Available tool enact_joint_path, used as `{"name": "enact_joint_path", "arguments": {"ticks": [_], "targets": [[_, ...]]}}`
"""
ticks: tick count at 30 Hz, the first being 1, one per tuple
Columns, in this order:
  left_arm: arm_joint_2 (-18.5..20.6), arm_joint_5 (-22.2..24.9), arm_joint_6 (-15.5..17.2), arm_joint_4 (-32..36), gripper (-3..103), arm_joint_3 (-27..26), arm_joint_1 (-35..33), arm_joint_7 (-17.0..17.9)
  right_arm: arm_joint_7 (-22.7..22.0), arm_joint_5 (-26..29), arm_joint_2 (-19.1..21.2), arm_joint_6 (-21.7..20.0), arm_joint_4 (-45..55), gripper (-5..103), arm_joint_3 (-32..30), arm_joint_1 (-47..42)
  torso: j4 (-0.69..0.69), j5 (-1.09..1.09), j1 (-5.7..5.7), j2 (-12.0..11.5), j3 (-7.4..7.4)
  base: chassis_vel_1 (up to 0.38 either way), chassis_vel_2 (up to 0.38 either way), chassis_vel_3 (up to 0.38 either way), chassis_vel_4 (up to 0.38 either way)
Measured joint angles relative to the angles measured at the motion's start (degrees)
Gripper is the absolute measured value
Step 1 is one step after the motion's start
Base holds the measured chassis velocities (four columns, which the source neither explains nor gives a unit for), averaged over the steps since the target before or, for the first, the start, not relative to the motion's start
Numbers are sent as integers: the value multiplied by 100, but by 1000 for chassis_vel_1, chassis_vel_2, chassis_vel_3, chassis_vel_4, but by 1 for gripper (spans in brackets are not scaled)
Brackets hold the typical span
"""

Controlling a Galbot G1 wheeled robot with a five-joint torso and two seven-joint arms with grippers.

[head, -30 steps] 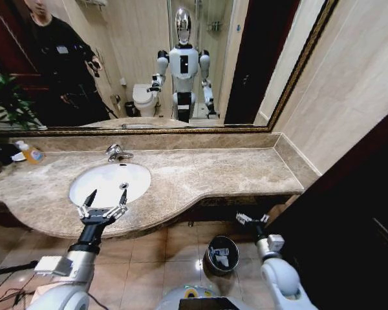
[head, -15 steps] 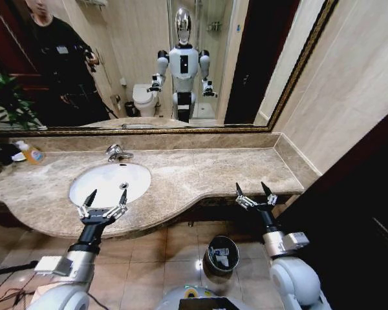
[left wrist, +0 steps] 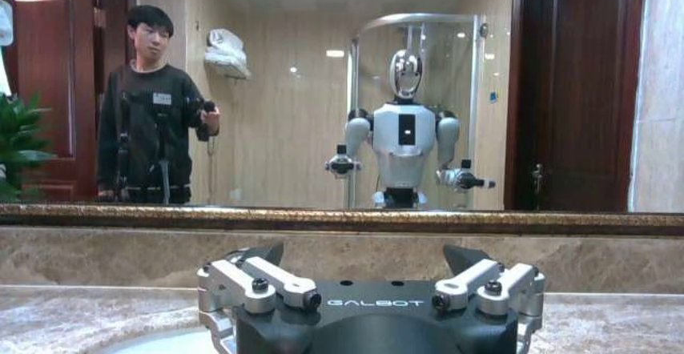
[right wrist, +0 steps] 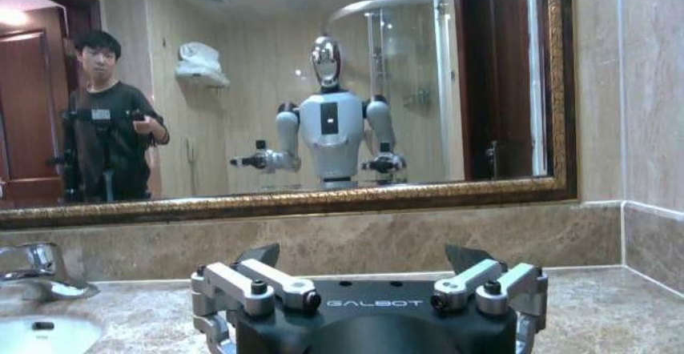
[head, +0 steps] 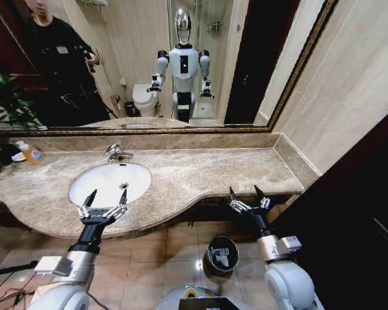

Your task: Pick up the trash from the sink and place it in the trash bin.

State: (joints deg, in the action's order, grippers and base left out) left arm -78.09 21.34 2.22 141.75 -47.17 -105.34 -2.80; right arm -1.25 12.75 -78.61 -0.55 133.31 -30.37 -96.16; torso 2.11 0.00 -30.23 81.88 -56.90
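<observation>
The left end effector (head: pixel 104 199) hovers over the front rim of the sink (head: pixel 110 183), its two dark fingertips spread apart with nothing between them. In the left wrist view the same end effector (left wrist: pixel 364 259) is level, facing the mirror, with its fingers wide and a sliver of white basin below it.

The right end effector (head: pixel 246 197) is raised at the front edge of the marble surface (head: pixel 213 169), toward its right end, above the tiled floor. Its fingers are also apart and hold nothing. From the right wrist view, that end effector (right wrist: pixel 364 256) points at the mirror, with the chrome faucet (right wrist: pixel 32 270) and part of the basin off to one side.

The trash bin (head: pixel 221 254) stands on the floor below the surface's edge, between the two arms and nearer the right one. Inside it lie some small pale items (too small to identify). The white bowl of the sink looks bare apart from its drain.

At the far left of the surface, by the wall, stands an orange-liquid bottle (head: pixel 30 152) next to a potted plant (head: pixel 3 103).
</observation>
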Motion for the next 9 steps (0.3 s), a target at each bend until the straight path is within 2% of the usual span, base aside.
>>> {"name": "enact_joint_path", "arguments": {"ticks": [9], "targets": [[0,0,0,0,100,0,0,0,-7,-5,2,-16,-1,100,0,7,0,0,0,0,0,0,0,0,0]]}}
